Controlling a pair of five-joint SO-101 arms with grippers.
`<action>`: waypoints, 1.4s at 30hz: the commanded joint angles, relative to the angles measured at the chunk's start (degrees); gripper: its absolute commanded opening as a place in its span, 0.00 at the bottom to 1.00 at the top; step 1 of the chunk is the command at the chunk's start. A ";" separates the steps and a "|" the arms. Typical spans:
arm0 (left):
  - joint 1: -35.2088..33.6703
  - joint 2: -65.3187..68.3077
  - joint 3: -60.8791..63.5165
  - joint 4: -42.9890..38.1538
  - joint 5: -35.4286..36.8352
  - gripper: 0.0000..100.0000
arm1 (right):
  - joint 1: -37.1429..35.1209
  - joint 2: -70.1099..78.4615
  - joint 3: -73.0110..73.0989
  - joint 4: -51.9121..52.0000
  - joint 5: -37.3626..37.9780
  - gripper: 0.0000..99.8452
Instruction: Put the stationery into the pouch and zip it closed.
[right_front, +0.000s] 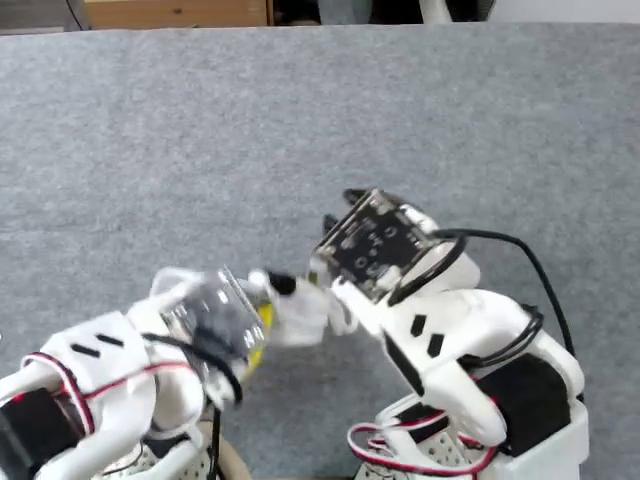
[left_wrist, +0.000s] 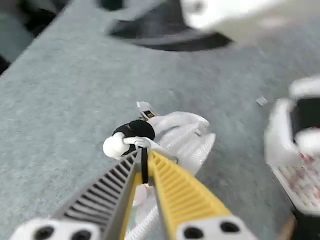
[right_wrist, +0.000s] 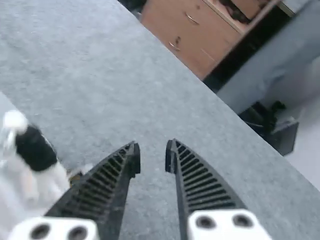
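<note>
A small white pouch (right_front: 300, 312) lies on the grey table between the two arms. At one end it carries a black-and-white charm (left_wrist: 126, 138). My left gripper (left_wrist: 144, 156), with one grey and one yellow finger, is shut on a thin black tab at that end of the pouch (left_wrist: 182, 137); in the high view the left gripper (right_front: 270, 302) meets the pouch from the left. My right gripper (right_wrist: 152, 150) hangs open just above bare table, with the pouch (right_wrist: 25, 160) off to one side. From above, the right gripper (right_front: 338, 210) sits just beyond the pouch.
The grey table (right_front: 300, 110) stretches far and wide behind the pouch. The right arm's white base (left_wrist: 300, 160) stands close to the pouch. Wooden drawers (right_wrist: 195, 30) and dark objects lie beyond the table's edge.
</note>
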 joint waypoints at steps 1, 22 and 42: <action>-6.81 7.12 0.66 -6.42 2.02 0.03 | 3.96 0.04 0.31 -1.41 -0.79 0.10; -7.16 45.36 -20.26 -16.00 -15.12 0.03 | 14.86 -0.40 0.22 -1.49 -5.89 0.10; -14.81 61.10 -63.08 -1.85 -18.46 0.03 | 14.77 0.04 -0.04 -1.41 -7.03 0.10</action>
